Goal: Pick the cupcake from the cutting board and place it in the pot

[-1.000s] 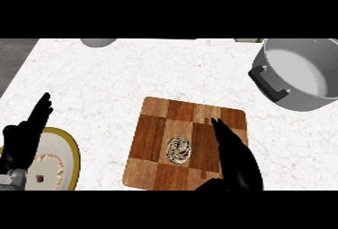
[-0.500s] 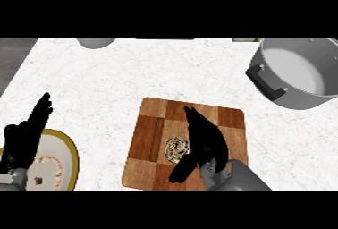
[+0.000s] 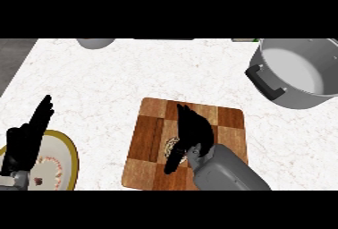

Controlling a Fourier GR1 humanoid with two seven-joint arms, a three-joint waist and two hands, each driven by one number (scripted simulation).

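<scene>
I see bright, even light across the white counter [image 3: 132, 76], no glare, no hard shadows, the pot [image 3: 300, 74] shading softly from pale inside to darker wall, my black right hand [image 3: 193, 132] showing as a flat silhouette without surface detail

White marbled counter [image 3: 132, 76] fills the view (grey floor [image 3: 12, 58] at left).

A white marbled worktop [image 3: 132, 76] carries a chequered wooden cutting board [image 3: 148, 147] near its front edge, at the middle. On the board lies a small cupcake [image 3: 171, 144], mostly hidden under the black right hand [image 3: 195, 132]. A large grey metal pot [image 3: 297, 74] stands well apart at the back right. A round cream plate [image 3: 63, 156] sits at the front left, with the black left hand [image 3: 26, 138] over its left rim. A grey round vessel [image 3: 95, 43] shows at the back edge.
</scene>
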